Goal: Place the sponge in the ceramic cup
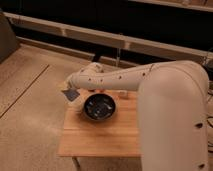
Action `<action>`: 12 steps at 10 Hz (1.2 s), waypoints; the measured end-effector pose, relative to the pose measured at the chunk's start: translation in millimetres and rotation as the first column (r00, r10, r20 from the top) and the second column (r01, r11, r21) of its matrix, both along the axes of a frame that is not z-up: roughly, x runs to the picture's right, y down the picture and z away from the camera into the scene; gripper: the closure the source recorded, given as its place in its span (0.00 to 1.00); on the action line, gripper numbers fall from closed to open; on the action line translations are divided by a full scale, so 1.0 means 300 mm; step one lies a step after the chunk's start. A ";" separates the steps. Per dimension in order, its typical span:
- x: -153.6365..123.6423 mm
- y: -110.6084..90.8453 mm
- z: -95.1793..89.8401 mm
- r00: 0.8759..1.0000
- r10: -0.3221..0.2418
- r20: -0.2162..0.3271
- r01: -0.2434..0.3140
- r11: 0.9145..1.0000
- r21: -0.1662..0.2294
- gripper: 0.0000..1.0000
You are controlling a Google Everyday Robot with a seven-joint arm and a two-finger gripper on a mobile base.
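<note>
The sponge (71,94), a small blue-grey pad, hangs at the tip of my gripper (66,89), which is shut on it at the table's back left. Directly below the sponge stands the pale ceramic cup (76,105), partly hidden by it. The sponge is above the cup's rim, tilted, and I cannot tell whether they touch. My arm (115,77) reaches in from the right across the back of the table.
A wide dark glossy bowl (100,107) sits right beside the cup on the small wooden table (100,137). A small pale object (123,95) lies behind the bowl under the arm. Beige floor surrounds the table; a low rail runs along the back.
</note>
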State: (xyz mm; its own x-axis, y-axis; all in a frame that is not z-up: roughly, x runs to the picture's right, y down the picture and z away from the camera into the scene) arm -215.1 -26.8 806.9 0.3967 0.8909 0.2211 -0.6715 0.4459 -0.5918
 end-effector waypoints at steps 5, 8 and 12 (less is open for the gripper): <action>0.014 0.012 0.014 1.000 0.022 0.009 -0.022 1.000 -0.017 0.82; 0.002 0.040 0.017 1.000 0.003 0.019 -0.003 1.000 -0.023 0.82; 0.008 0.048 0.027 0.999 -0.027 0.017 0.027 0.999 -0.017 0.82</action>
